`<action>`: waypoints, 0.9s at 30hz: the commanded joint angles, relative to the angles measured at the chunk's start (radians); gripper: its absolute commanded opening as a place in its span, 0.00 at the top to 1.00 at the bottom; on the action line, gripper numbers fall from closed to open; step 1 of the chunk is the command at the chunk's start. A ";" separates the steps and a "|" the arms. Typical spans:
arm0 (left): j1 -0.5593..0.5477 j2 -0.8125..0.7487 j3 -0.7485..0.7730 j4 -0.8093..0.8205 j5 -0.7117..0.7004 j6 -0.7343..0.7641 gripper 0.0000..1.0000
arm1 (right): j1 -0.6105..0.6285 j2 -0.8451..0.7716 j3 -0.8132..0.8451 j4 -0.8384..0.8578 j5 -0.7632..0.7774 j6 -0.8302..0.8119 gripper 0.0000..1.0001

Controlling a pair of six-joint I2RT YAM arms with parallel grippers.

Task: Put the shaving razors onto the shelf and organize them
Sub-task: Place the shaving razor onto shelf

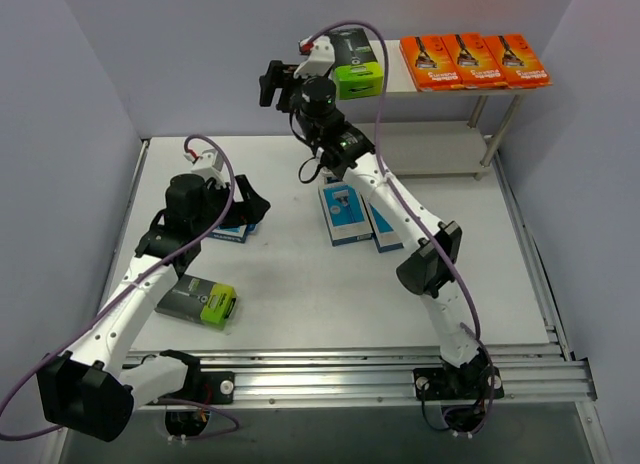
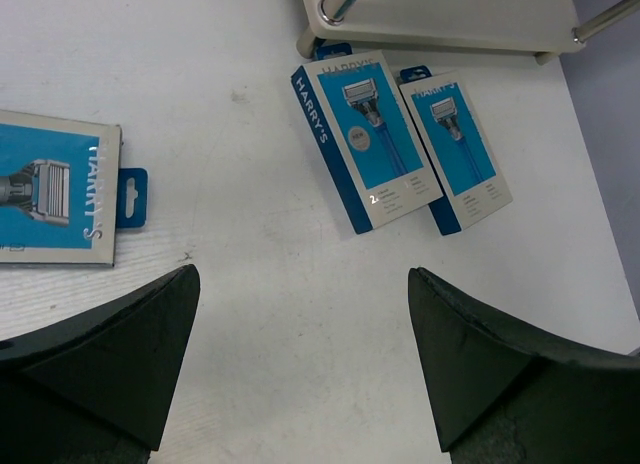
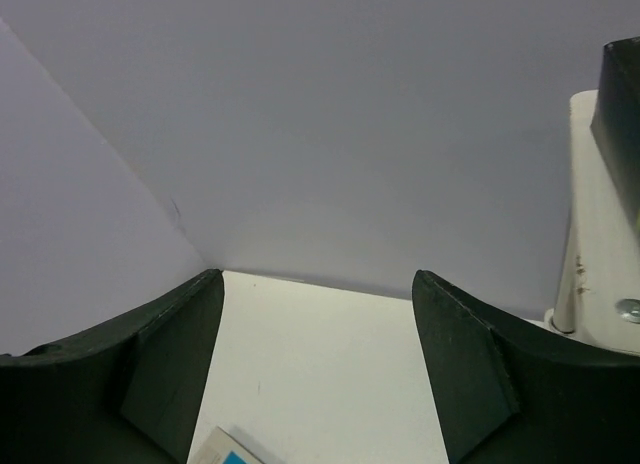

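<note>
The shelf (image 1: 440, 149) stands at the back right. Three orange razor packs (image 1: 474, 60) lie side by side on its top board, and a black pack with a lime-green end (image 1: 358, 66) lies at that board's left end. My right gripper (image 1: 272, 84) hangs open and empty just left of this pack, whose edge (image 3: 622, 114) shows beside the shelf board (image 3: 598, 234). Two light blue packs (image 1: 346, 212) (image 1: 386, 230) lie mid-table. My left gripper (image 1: 248, 206) is open over the table next to a third blue pack (image 2: 50, 194). Another black pack (image 1: 200, 301) lies near the front left.
White side walls close in the table on the left, back and right. A metal rail (image 1: 380, 379) runs along the near edge by both arm bases. The right arm stretches diagonally over the two blue packs (image 2: 372, 134) (image 2: 460, 149) in front of the shelf's lower board (image 2: 450, 14).
</note>
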 commanded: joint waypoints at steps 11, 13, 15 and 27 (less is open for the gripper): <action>-0.083 -0.018 0.075 -0.133 -0.283 0.005 0.06 | 0.045 0.164 0.082 0.390 0.316 -0.041 0.25; -0.087 -0.012 0.076 -0.135 -0.286 0.005 0.06 | 0.042 0.178 0.082 0.419 0.336 -0.044 0.24; -0.088 -0.007 0.078 -0.138 -0.290 0.007 0.06 | 0.038 0.186 0.087 0.432 0.347 -0.041 0.24; -0.090 0.007 0.079 -0.141 -0.284 0.012 0.06 | -0.013 0.189 0.101 0.432 0.381 0.016 0.23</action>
